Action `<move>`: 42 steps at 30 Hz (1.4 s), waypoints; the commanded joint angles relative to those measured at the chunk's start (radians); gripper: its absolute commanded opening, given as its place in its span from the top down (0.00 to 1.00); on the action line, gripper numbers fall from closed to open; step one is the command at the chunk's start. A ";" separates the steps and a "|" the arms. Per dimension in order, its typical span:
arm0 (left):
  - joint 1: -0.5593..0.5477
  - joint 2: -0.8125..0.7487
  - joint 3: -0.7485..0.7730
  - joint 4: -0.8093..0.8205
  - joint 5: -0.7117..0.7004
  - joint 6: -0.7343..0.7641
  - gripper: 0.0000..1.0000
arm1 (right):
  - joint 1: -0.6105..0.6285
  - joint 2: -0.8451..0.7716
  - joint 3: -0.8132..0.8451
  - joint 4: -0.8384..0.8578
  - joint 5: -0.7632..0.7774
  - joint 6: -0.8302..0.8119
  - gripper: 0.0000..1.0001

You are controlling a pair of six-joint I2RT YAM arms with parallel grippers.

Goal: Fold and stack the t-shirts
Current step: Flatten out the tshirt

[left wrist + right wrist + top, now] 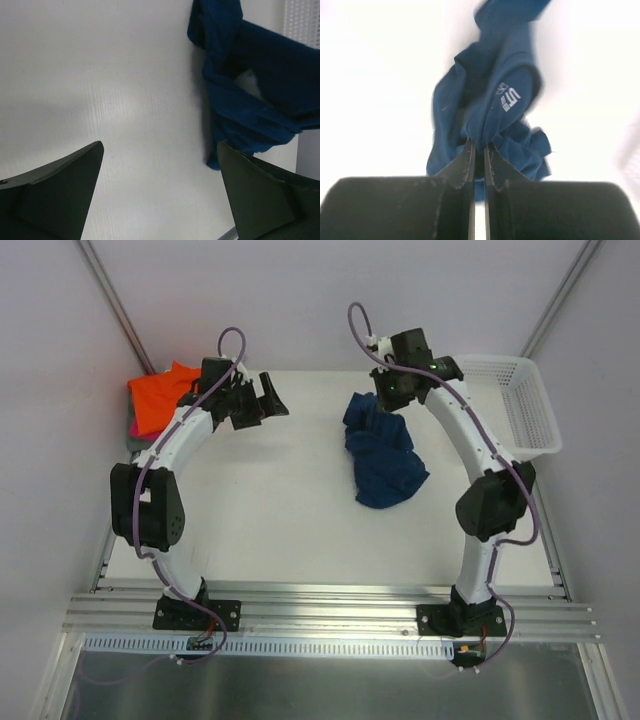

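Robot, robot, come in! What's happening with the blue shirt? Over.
Right gripper shut on crumpled navy t-shirt. Left gripper open, empty. White basket off to the side, not blocking.

Navy tee (490, 102) blurry, R wrist cam

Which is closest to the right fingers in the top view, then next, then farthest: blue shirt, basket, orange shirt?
1. Blue shirt, pinched in the right fingers.
2. Basket, at the right edge.
3. Orange shirt, far left corner.
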 commanded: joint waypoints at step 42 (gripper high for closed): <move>-0.292 0.125 0.393 0.104 -0.276 0.119 0.01 | 0.037 -0.354 0.447 0.545 0.180 -0.323 1.00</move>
